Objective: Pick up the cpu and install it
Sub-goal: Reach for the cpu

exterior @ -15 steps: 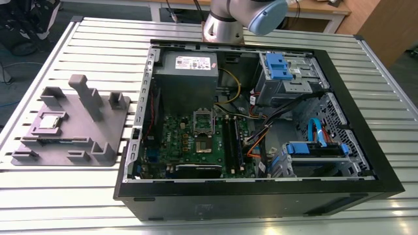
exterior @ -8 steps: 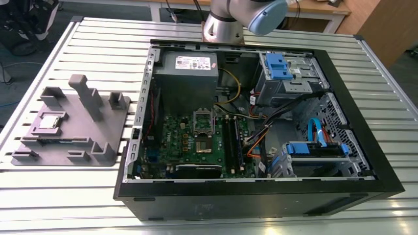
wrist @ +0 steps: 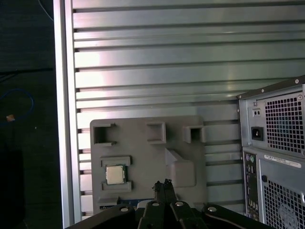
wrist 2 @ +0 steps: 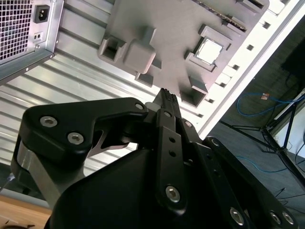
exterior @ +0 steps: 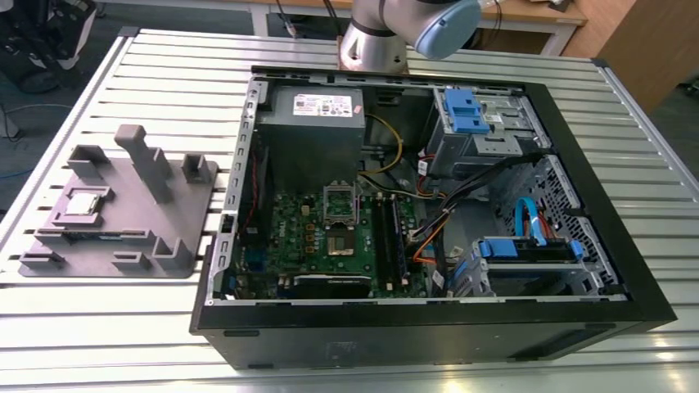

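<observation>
Slats of aluminium formed the table point(exterior: 110, 327), and on it, in the exterior view, we saw an open black computer case point(exterior: 437, 336) lying on its side. At nine o'clock from the case, just beside it, lay a grey moulded fixture point(exterior: 191, 217) with raised posts and pockets. The cpu point(exterior: 85, 202) sat flat in a square pocket at about nine o'clock from the fixture's middle, silvery lid upward, nothing touching it.

Inside the case we saw the green motherboard point(exterior: 317, 237), with the CPU socket point(exterior: 342, 242) near its middle and the socket's dark frame standing open at twelve o'clock from it. The power supply point(exterior: 317, 110) filled the corner at twelve o'clock from the board. The arm's base point(exterior: 377, 45) rose at twelve o'clock from the case, beyond its far wall.

In both wrist views the gripper point(wrist 2: 167, 93) hung high over the fixture, its black fingers clenched tip to tip and grasping nothing. It was well apart from the cpu, which rested in its pocket — not yet picked up.
</observation>
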Available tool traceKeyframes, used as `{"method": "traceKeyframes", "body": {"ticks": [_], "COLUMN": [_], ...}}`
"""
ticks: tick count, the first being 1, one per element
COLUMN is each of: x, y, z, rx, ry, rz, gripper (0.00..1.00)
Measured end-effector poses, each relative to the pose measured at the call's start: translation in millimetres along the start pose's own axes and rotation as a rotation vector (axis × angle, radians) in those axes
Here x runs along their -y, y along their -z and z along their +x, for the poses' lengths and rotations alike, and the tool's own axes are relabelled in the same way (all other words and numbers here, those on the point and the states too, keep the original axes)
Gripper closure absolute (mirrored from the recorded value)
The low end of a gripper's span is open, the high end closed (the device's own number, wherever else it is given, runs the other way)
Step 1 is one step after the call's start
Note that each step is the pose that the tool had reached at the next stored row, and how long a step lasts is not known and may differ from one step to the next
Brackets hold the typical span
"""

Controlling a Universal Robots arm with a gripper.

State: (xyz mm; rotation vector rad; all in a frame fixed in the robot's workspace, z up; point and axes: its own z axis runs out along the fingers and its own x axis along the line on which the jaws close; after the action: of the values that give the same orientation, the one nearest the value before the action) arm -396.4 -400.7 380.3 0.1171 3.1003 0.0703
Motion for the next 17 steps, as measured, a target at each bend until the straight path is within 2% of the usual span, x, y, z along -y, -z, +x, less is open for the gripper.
{"method": "traceKeyframes", "body": {"ticks": [8, 17], "x": [1.2, 5.3], "y": [-3.6, -13.3], "z": [1.9, 4.9], "rx": [-0.0001, 0.0], "ry": [0.0, 0.0], "rz": [0.0, 0.0], "gripper": [0.89, 0.89]}}
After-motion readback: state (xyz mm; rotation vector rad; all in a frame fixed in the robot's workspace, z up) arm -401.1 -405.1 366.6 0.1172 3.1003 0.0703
